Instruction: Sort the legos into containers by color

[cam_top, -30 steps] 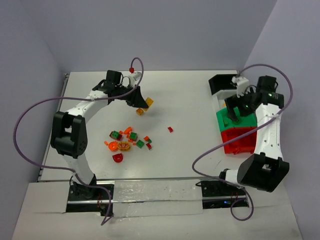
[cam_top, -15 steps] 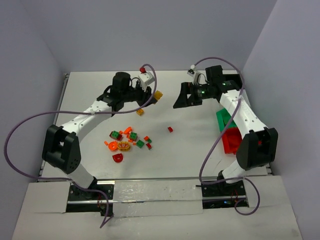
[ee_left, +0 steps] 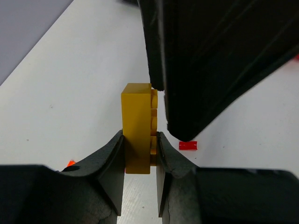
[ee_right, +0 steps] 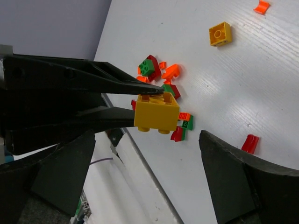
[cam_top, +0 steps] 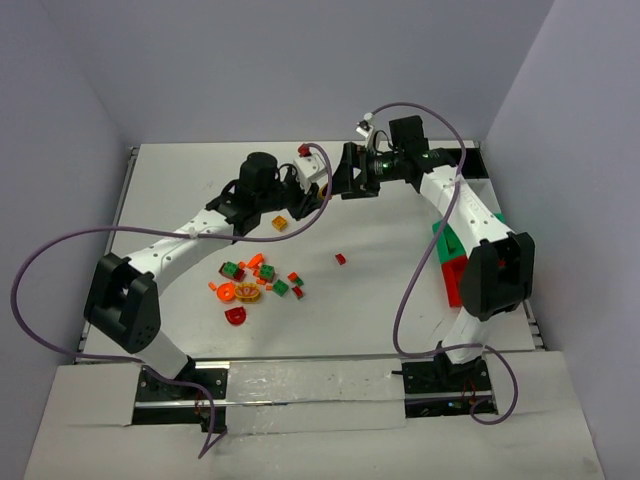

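Observation:
My left gripper (ee_left: 140, 149) is shut on a yellow lego brick (ee_left: 138, 126), held above the table at the back middle (cam_top: 322, 190). My right gripper (cam_top: 342, 183) faces it, open wide, with the yellow brick (ee_right: 156, 113) in the gap between its fingers (ee_right: 224, 172) and touching neither. One right finger (ee_left: 210, 60) stands close beside the brick. Several red, green and orange legos (cam_top: 255, 280) lie in a loose pile. Of the containers, only parts of the black, white, green (cam_top: 443, 240) and red (cam_top: 455, 282) bins show behind the right arm.
A second yellow brick (cam_top: 279, 223) lies on the table below the grippers. A lone red piece (cam_top: 340, 259) sits right of the pile. The right arm's purple cable (cam_top: 405, 300) loops over the table's right half.
The right arm swung left from over the containers to meet the left gripper. The left gripper carried the yellow brick to the right, still shut on it.

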Robot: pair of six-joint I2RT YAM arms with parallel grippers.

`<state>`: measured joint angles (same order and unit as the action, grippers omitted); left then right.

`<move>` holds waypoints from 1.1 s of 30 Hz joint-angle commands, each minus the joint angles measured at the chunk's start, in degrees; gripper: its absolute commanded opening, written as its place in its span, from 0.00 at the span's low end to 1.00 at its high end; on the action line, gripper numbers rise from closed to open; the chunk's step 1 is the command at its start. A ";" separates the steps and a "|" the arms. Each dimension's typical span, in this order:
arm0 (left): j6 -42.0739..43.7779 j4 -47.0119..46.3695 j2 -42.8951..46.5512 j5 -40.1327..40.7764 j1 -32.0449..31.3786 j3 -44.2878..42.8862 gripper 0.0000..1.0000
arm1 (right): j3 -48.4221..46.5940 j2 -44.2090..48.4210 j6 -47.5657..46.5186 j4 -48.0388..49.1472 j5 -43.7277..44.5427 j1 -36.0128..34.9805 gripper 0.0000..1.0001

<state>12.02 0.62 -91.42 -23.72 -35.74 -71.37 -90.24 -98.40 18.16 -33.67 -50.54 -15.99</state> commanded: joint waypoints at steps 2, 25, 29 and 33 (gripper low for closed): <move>1.85 -2.46 2.98 0.45 -1.07 -0.94 0.00 | -3.80 -2.89 3.33 3.66 -2.17 -0.36 0.84; -2.52 5.45 0.00 4.51 0.12 -5.22 0.99 | -1.72 0.17 -4.46 -0.66 -1.16 3.92 0.00; -4.09 7.51 1.45 3.47 2.94 -4.28 0.99 | -4.35 0.73 -11.91 -6.66 3.63 11.77 0.00; -3.67 8.60 2.91 5.19 3.77 -2.87 0.99 | -7.17 0.61 -20.28 -10.84 13.00 21.59 0.00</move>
<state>9.46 7.24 -91.16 -20.04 -32.85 -73.58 -93.12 -101.08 8.14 -39.03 -47.40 -2.95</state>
